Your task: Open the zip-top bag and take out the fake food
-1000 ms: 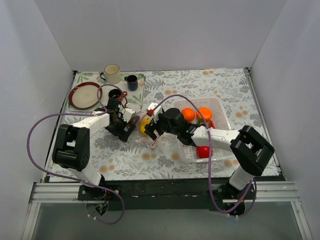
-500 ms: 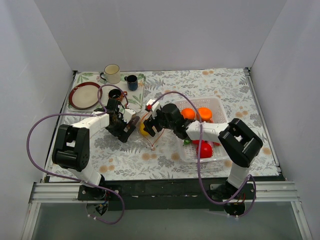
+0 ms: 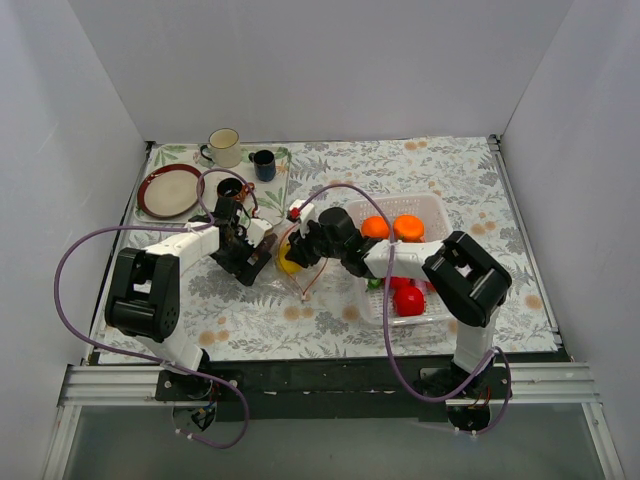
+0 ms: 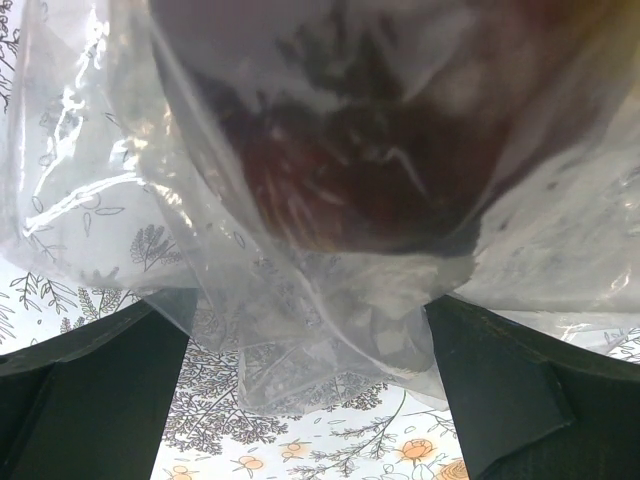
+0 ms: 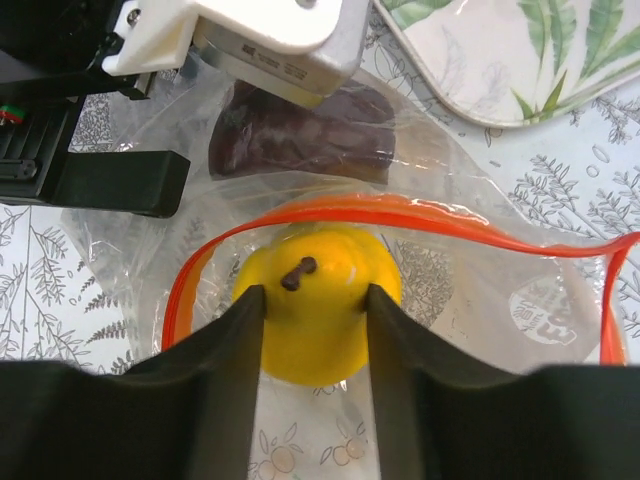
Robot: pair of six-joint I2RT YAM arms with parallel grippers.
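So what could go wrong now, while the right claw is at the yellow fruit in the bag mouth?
1. The glossy yellow fruit sits between the fingers of the right claw and could slip out when lifted.
2. The orange zip strip curves closely around the fruit, so the zip-top bag may lift with it. The left claw is open and has no hold on the plastic.
3. The dark piece deeper inside could shift if the bag drags.

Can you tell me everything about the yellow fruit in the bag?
The yellow fruit is a shiny, smooth plastic toy. It is rounded, with a small dark stem facing the wrist camera. It sits in the open mouth of the zip-top bag, with the orange-red zip strip curving around it. The right gripper has a black finger against each side of it. Its underside is hidden.
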